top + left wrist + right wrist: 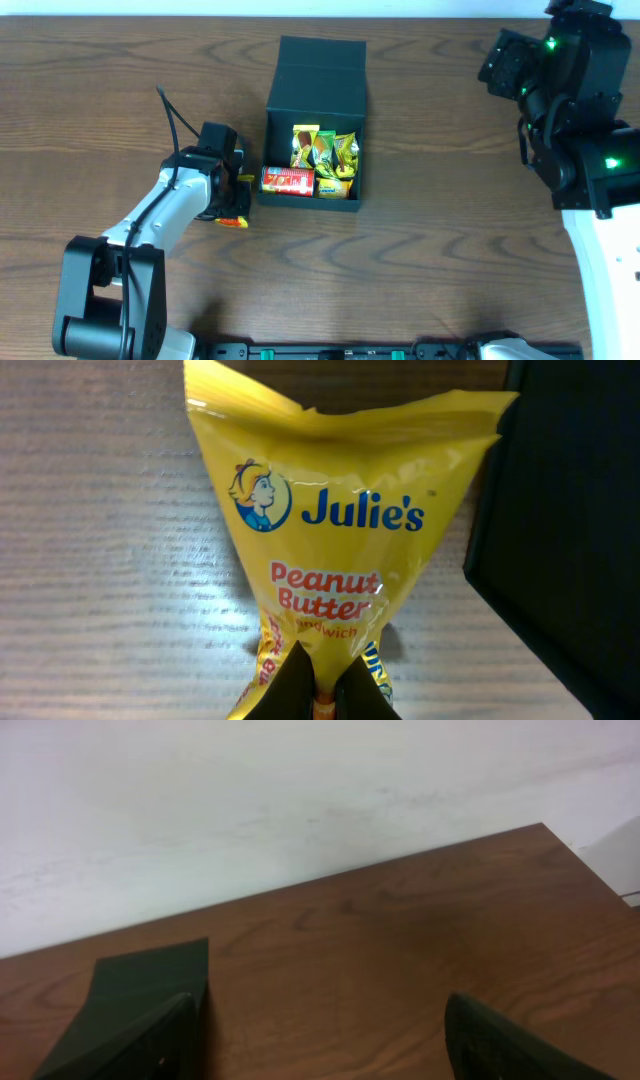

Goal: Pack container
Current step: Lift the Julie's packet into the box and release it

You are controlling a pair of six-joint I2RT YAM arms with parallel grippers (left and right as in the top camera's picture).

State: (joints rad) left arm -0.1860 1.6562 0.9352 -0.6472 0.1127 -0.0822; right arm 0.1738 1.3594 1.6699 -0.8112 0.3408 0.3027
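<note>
The dark teal container (312, 75) stands open mid-table with its flap lid laid back. Inside lie a red chip can (288, 180) and several yellow-green snack packets (324, 150). My left gripper (236, 205) is just left of the container and is shut on a yellow Julie's Peanut Butter sandwich packet (330, 530); the jaws (322, 695) pinch its lower end. The container's dark wall (570, 550) fills the right of the left wrist view. My right gripper (320, 1040) is open and empty, held high at the far right, with the container lid (140, 985) at its left.
The brown wooden table (450, 260) carries the container. The right arm's body (580, 110) hangs over the far right of the table. A white wall (250, 800) stands behind the table's far edge.
</note>
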